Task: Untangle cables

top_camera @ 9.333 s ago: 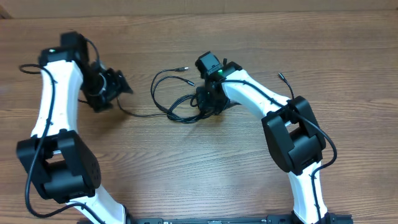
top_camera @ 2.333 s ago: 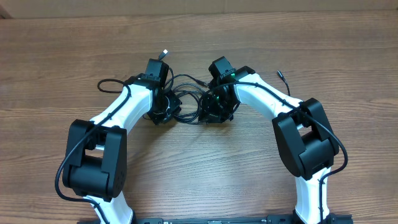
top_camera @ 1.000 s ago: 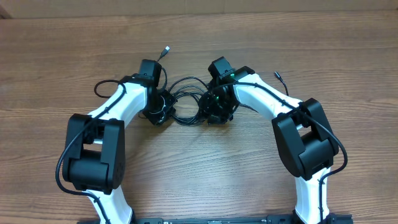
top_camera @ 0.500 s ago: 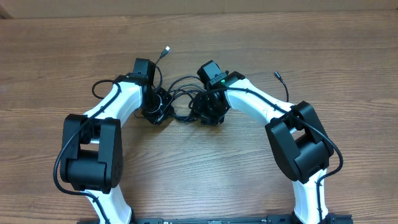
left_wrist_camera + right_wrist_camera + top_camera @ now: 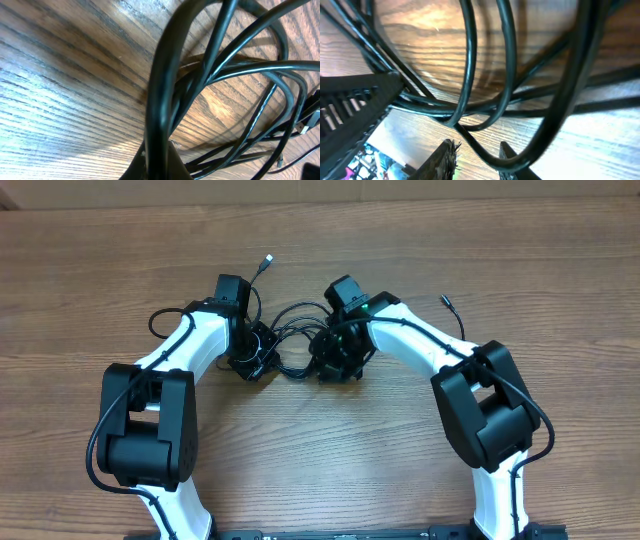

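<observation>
Jaws: left gripper [image 5: 258,360] clamps cables [image 5: 296,311] at tangle's nine o'clock; right gripper [image 5: 335,362], at three, state unclear. Pulling apart could cinch the loops tight or slip the cord.

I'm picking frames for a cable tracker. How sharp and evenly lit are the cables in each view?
Overhead: sharp, evenly lit, soft shadows, though the cables are thin and partly hidden under the left hand and right hand. Left wrist: the nearest strand is large and blurred, farther loops crisper, with glare on the table. Right wrist: near strands soft, warm glare on the wood.
</observation>
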